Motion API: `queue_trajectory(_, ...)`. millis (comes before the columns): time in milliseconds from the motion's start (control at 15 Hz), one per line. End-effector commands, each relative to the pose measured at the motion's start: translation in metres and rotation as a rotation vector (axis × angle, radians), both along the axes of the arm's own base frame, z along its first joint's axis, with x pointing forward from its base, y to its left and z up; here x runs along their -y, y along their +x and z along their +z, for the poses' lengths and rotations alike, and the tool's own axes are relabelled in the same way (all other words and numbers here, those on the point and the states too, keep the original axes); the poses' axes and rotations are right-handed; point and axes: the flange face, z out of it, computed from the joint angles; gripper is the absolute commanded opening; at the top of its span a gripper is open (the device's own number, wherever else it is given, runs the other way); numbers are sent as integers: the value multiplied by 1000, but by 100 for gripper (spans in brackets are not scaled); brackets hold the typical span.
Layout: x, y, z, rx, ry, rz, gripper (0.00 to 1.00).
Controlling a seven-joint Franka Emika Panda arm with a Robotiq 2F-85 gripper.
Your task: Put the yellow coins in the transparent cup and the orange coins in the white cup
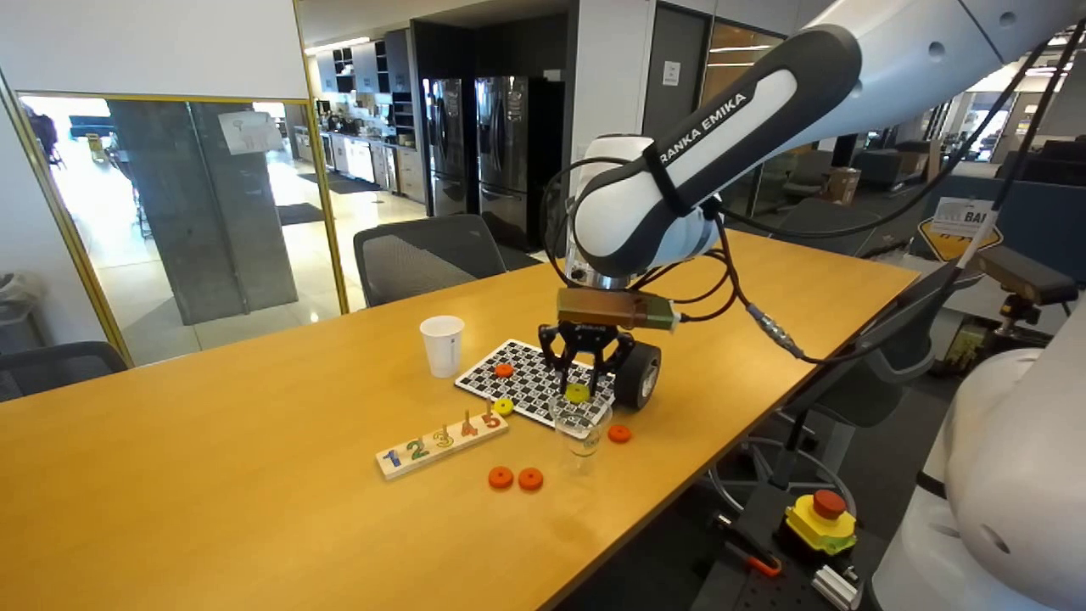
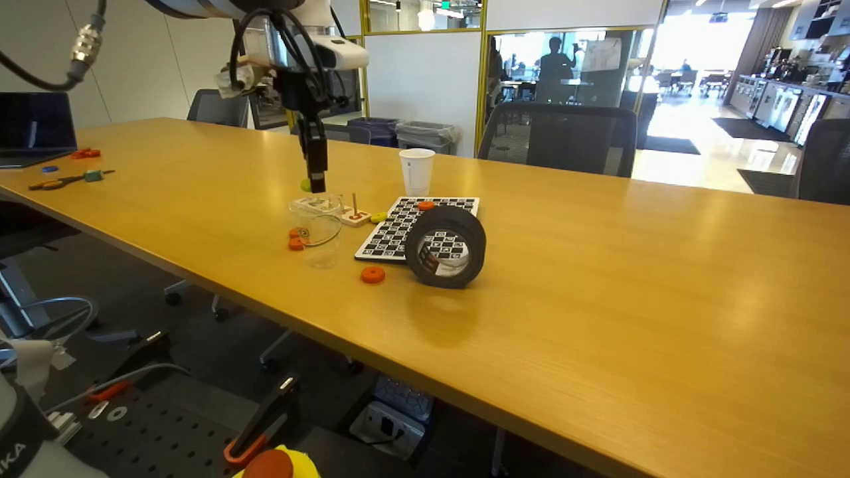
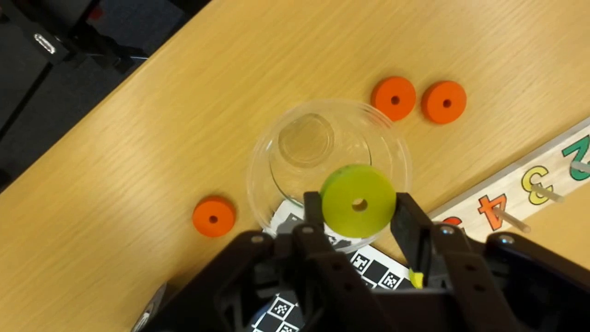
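My gripper is shut on a yellow coin, which also shows in an exterior view. It holds the coin above the rim of the transparent cup. The cup stands upright near the table's edge, in both exterior views. A second yellow coin lies by the checkered board's corner. Two orange coins lie near the cup. Another orange coin lies on its other side, and one more lies on the board. The white cup stands upright behind the board.
The checkered board lies flat beside the transparent cup. A black tape roll stands on edge at the board. A wooden number board with upright pegs lies in front. A laptop and pliers lie farther along the table.
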Motion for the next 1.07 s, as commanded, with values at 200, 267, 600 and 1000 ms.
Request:
queue_trajectory(200,8,8,-14,-48,56,45,17)
queue_trajectory(267,9,8,-14,-55,57,48,17)
queue_trajectory(600,10,9,-11,-48,42,35,90)
queue_trajectory(1000,22,-9,14,15,19,-41,100)
